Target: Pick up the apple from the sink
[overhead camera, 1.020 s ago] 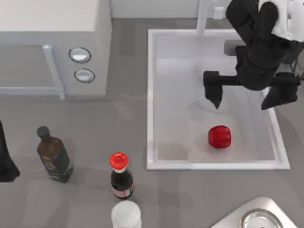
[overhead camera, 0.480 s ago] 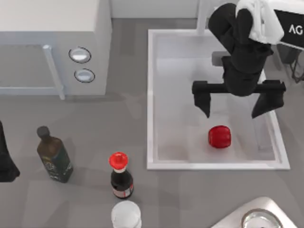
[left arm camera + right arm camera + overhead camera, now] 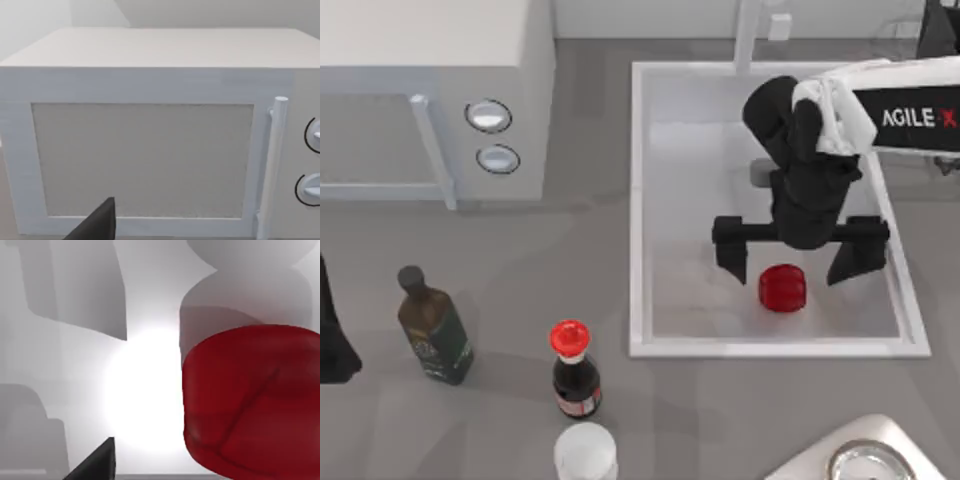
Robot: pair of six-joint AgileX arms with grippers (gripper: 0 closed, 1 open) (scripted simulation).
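From above, the right gripper (image 3: 788, 265) hangs inside the sink (image 3: 638, 200), its two black fingers (image 3: 731, 262) spread wide with the apple (image 3: 782, 288) lying low between them, slightly toward 6 o'clock of the fingertips; whether either finger touches the fruit cannot be told. The apple rests on the white basin floor in the part of the sink nearest its 6 o'clock rim, a little toward the 3 o'clock side. The white right arm (image 3: 905, 118) reaches in from 3 o'clock. The faucet post (image 3: 747, 35) stands at the sink's 12 o'clock rim. At 9 o'clock of the sink sits a microwave (image 3: 430, 95) with two round knobs (image 3: 488, 116). Toward 7 o'clock of the sink stand a dark bottle (image 3: 435, 325), a red-capped bottle (image 3: 572, 370) and, just at 6 o'clock of that one, a white-topped container (image 3: 586, 452). A steel pot (image 3: 865, 462) shows at the 5 o'clock corner. The left arm (image 3: 332, 335) is parked at the table's left edge. In the left wrist view, the microwave's door (image 3: 142, 160) and handle (image 3: 272, 165) face the camera, with one dark fingertip (image 3: 97, 225) of the left gripper at the edge; its finger spread cannot be told. In the right wrist view, the apple (image 3: 250, 400) looms large on the pale sink floor (image 3: 140, 390), ungrasped, with one dark fingertip (image 3: 95, 462) beside it.
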